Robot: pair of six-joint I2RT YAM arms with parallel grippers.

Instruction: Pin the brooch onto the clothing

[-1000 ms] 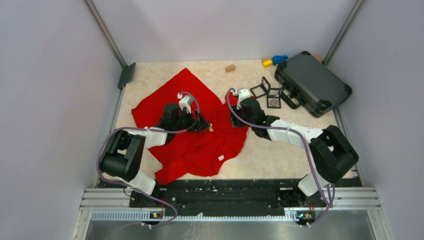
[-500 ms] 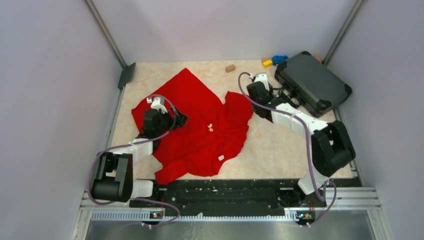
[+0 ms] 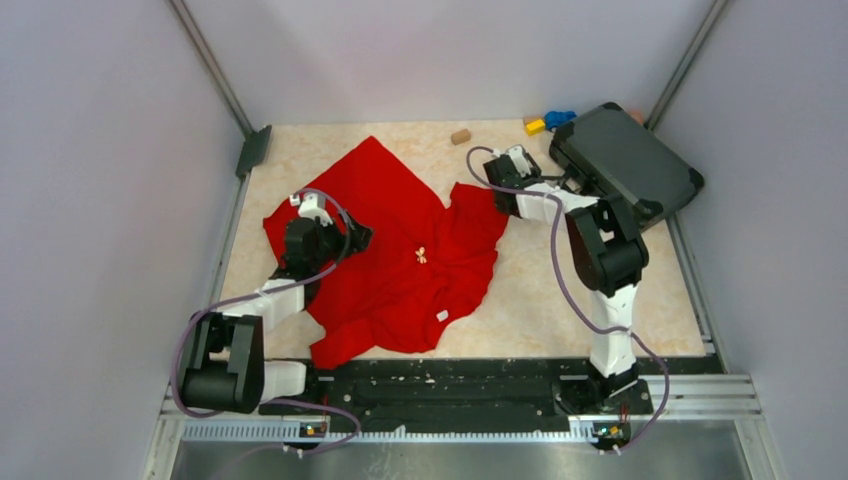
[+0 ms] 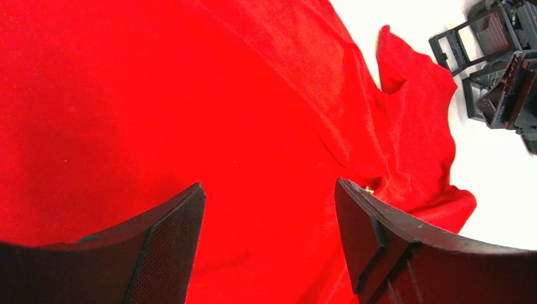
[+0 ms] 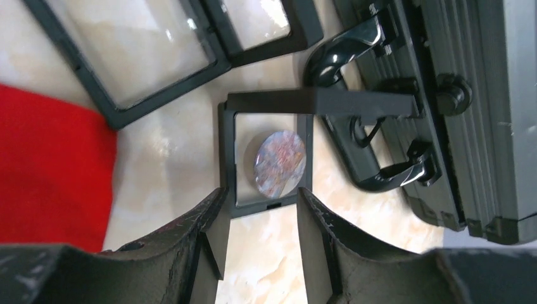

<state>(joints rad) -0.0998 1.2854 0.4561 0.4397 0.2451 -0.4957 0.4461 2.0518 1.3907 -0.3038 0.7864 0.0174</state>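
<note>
The red clothing [image 3: 400, 250] lies spread on the table, with its white tag [image 3: 442, 315] near the front. A small gold brooch [image 3: 421, 255] sits on the middle of the clothing; in the left wrist view the brooch [image 4: 369, 189] peeks out just behind the right fingertip. My left gripper [image 4: 269, 187] hovers open over the clothing's left part [image 4: 190, 95], nothing between its fingers. My right gripper [image 5: 261, 196] is open and empty, its tips at the near edge of a small black frame [image 5: 231, 152] that holds a round disc [image 5: 280, 158].
A black hard case [image 3: 625, 165] lies at the back right, its handle [image 5: 354, 107] beside the frames. Two more empty black frames [image 5: 145, 50] lie next to the clothing's edge [image 5: 50, 164]. A wooden block [image 3: 460, 136], a yellow toy [image 3: 535, 126] and a blue toy [image 3: 560, 118] sit along the back.
Both arms have drawn back from the brooch, which stays on the clothing. The left moved left, the right moved to the back right over the frames and folded its elbow upward.
</note>
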